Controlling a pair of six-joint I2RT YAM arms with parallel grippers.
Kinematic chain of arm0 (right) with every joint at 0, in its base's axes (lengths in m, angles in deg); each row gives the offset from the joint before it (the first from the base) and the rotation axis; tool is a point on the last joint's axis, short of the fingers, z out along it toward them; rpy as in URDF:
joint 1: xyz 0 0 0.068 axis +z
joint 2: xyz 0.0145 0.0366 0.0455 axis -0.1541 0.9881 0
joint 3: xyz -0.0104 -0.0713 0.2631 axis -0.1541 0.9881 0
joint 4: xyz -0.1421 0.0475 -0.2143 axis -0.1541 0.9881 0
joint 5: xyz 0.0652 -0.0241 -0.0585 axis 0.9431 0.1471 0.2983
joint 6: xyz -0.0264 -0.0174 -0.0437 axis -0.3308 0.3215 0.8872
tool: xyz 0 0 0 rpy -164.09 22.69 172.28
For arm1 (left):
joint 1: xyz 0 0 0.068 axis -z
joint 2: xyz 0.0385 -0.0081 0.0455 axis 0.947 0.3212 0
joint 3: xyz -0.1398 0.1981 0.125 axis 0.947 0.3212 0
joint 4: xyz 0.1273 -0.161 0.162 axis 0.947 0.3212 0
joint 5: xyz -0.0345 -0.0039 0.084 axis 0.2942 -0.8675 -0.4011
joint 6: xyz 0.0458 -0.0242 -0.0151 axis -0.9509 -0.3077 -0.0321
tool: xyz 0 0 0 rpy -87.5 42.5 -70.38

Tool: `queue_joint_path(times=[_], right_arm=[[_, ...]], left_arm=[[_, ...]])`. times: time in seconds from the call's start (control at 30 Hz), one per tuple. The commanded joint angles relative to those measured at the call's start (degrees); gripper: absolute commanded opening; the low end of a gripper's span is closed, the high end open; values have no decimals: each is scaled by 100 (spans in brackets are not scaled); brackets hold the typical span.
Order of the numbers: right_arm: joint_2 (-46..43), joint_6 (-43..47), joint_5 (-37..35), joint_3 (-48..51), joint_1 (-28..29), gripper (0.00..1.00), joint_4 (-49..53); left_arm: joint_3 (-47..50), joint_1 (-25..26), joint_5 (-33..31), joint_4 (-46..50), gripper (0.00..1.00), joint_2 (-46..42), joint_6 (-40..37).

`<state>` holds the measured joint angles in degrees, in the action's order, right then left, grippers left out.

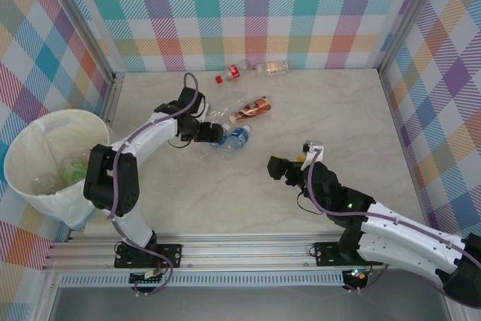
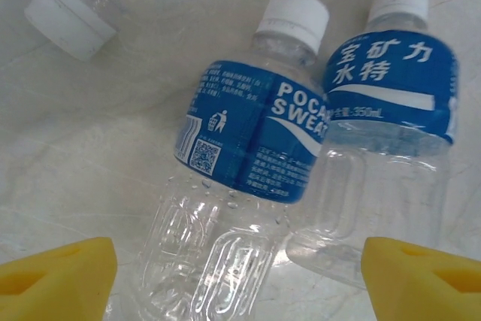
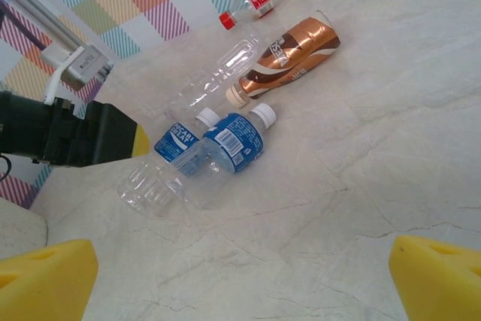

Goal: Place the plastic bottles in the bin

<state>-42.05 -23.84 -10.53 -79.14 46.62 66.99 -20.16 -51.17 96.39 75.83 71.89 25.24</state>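
Note:
Two blue-labelled plastic bottles lie side by side on the table, a Pocari Sweat one and one with white characters. My left gripper is open and low over their clear bases. Its yellow fingertips stand on either side of the pair, neither clearly touching. In the top view this gripper sits just left of the blue bottles. My right gripper is open over bare table, right of the pile. The cream bin stands at the far left with bottles inside.
A brown bottle and a clear label-less one lie just behind the blue pair. A red-labelled bottle and another clear one rest by the back wall. Checked walls enclose the table on three sides.

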Motion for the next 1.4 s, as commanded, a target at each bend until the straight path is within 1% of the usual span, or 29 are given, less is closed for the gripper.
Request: queue_joint_path(times=[0.0,0.1,0.23,0.4,0.6,0.7,0.77,0.9,1.07,1.13,1.3,1.37], right_arm=[[-35,-138,-58,48,-12,100,59],[-26,-166,-35,26,-15,100,77],[-18,-206,-17,29,-13,100,99],[-9,-207,-1,39,-14,100,115],[17,-255,-9,59,-13,100,109],[33,-286,14,85,-14,100,100],[59,-210,118,102,-18,99,20],[253,159,560,4,-14,100,-167],[710,573,1097,-183,-17,100,-534],[880,628,1177,-263,-5,100,-690],[1195,933,1343,-298,-4,99,-1554],[1330,1090,1417,-362,-2,100,-1746]], left_arm=[[47,-59,-67,-76,83,160,-117],[114,-59,-214,-157,82,289,-123],[229,-59,-256,-257,80,474,-144],[401,-59,-123,-499,79,591,-236],[449,-59,-127,-595,79,729,-267],[541,-41,-25,-671,75,611,-277],[622,-32,-5,-716,70,449,-260],[832,-2,9,-779,61,-26,-151],[1150,3,644,-799,51,-842,179],[1266,3,769,-795,47,-1189,318],[1364,3,963,-517,37,-1990,630],[1370,3,1235,-439,34,-2374,777]])
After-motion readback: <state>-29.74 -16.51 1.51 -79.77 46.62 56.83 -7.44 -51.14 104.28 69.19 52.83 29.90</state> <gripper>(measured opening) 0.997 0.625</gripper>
